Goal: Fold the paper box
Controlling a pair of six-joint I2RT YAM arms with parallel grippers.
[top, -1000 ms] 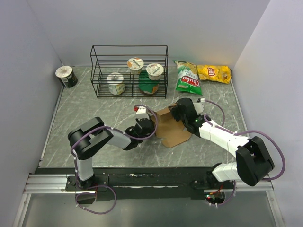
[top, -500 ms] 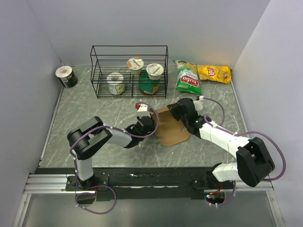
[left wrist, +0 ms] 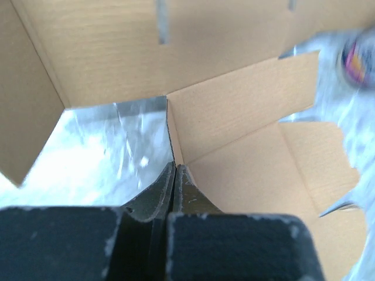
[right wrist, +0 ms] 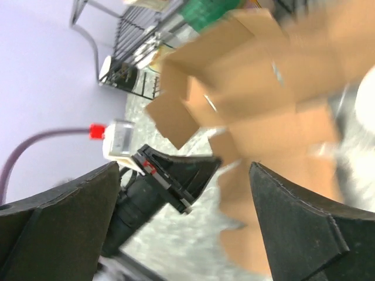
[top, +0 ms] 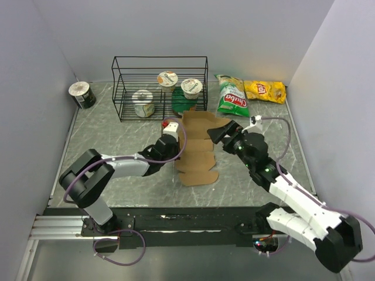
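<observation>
The paper box (top: 196, 149) is a plain brown die-cut sheet spread nearly flat mid-table, its far flaps reaching toward the rack. My left gripper (top: 177, 153) sits at the sheet's left edge. In the left wrist view its jaws (left wrist: 174, 168) are shut, pinching the edge of a cardboard flap (left wrist: 234, 111). My right gripper (top: 218, 132) hovers just right of the sheet, open wide and holding nothing. In the right wrist view its fingers (right wrist: 64, 222) frame the blurred cardboard (right wrist: 263, 88) and the left gripper (right wrist: 176, 172).
A black wire rack (top: 159, 61) at the back holds yogurt cups (top: 167, 79) and a green tub (top: 185, 107). A green chip bag (top: 232, 96) and a yellow one (top: 265, 91) lie back right. A tin can (top: 82, 95) lies back left.
The right gripper opened, let go of the cardboard and rose. The folded sheet spread out flat toward the rack. The left gripper closed on its left edge.
</observation>
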